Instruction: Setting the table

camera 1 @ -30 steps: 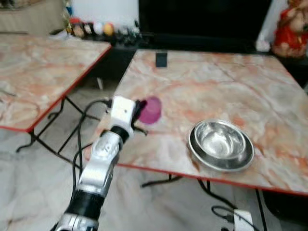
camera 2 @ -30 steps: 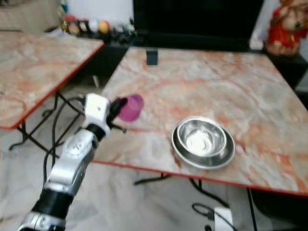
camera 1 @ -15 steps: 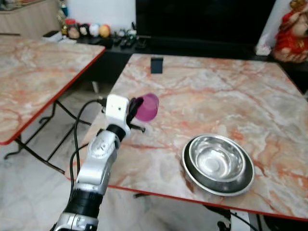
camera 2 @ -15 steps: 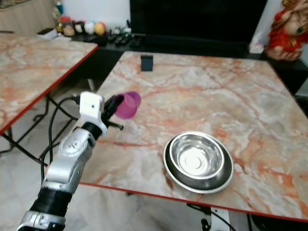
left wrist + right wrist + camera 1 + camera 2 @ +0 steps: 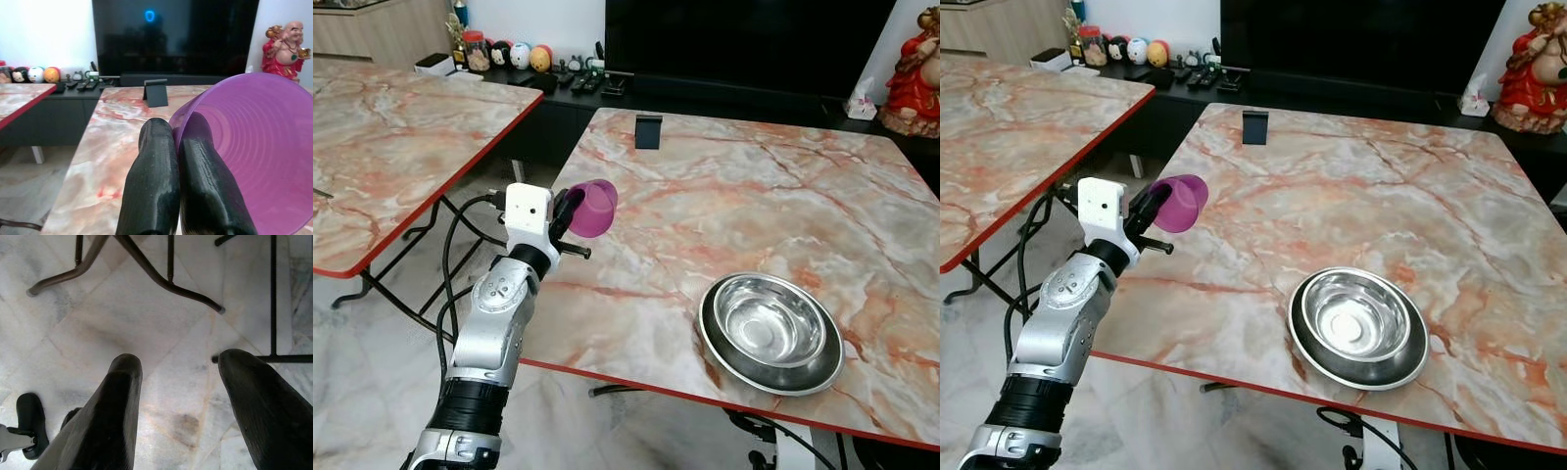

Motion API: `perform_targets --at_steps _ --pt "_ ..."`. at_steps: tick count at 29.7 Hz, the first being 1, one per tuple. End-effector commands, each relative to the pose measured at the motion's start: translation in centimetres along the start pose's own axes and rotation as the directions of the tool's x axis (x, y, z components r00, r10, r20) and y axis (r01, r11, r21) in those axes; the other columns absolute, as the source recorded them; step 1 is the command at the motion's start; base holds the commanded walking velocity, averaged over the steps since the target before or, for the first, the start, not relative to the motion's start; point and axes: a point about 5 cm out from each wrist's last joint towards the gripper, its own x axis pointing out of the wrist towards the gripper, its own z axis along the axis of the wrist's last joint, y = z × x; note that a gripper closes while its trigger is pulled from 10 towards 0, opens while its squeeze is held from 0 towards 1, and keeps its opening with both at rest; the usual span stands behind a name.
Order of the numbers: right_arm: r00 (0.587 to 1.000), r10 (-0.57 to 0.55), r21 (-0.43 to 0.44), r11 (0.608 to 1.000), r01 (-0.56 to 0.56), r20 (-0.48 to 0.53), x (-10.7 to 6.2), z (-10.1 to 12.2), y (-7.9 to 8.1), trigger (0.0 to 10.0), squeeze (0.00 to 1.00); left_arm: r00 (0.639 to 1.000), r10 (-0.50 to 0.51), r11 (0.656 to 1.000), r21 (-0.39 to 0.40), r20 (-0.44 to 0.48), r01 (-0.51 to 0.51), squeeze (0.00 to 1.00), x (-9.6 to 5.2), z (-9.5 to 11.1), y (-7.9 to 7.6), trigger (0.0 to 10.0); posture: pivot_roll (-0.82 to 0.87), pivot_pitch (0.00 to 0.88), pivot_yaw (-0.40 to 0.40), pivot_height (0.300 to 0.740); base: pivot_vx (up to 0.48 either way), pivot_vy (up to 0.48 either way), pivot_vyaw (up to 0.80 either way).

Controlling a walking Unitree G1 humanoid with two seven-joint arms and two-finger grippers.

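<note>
Purple plastic made up the cup (image 5: pixel 594 208) that the left gripper (image 5: pixel 570 211) carried, its two black fingers (image 5: pixel 151 181) pinched on the cup's rim, one outside the wall and one inside. That rim grip left the cup lying on its side in the air, mouth turned toward the robot's wrist, a hold that probably suited carrying more than setting down upright. The cup hung over the near left edge of the marble table (image 5: pixel 773 196), above the top rather than on it, and well to the left of the steel bowl (image 5: pixel 771 332). The bowl sat near the table's front edge, toward its right side, likely already laid as part of the setting. A small dark stand (image 5: pixel 648 130) stood upright at the table's far side. The right gripper (image 5: pixel 178 396) hung idle with its fingers spread apart and nothing between them, pointing at the tiled floor (image 5: pixel 146 328) beside the table's legs.
</note>
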Motion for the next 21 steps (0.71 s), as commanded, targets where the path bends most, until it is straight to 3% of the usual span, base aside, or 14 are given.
perform_targets --at_steps 1,11,21 --pt "1.000 -0.005 -0.005 1.000 0.005 0.001 0.00 0.11 -0.31 10.0 0.00 0.999 -0.021 1.000 0.012 0.024 0.021 0.00 0.34 0.74 -0.40 10.0 0.16 0.000 -0.057 0.707 0.000 -0.356 0.00" --pt "1.000 -0.008 -0.011 1.000 0.008 -0.002 -0.02 0.06 -0.48 10.0 0.00 1.000 -0.012 1.000 0.013 0.019 0.012 0.00 0.20 0.61 -0.14 10.0 0.16 0.000 -0.066 0.707 0.000 -0.395 0.00" --pt "1.000 -0.008 -0.016 1.000 0.008 -0.002 -0.01 0.13 -0.57 10.0 0.00 1.000 -0.012 0.999 0.035 0.010 0.011 0.00 0.20 0.58 0.36 10.0 0.16 0.000 -0.069 0.707 0.000 -0.057 0.00"
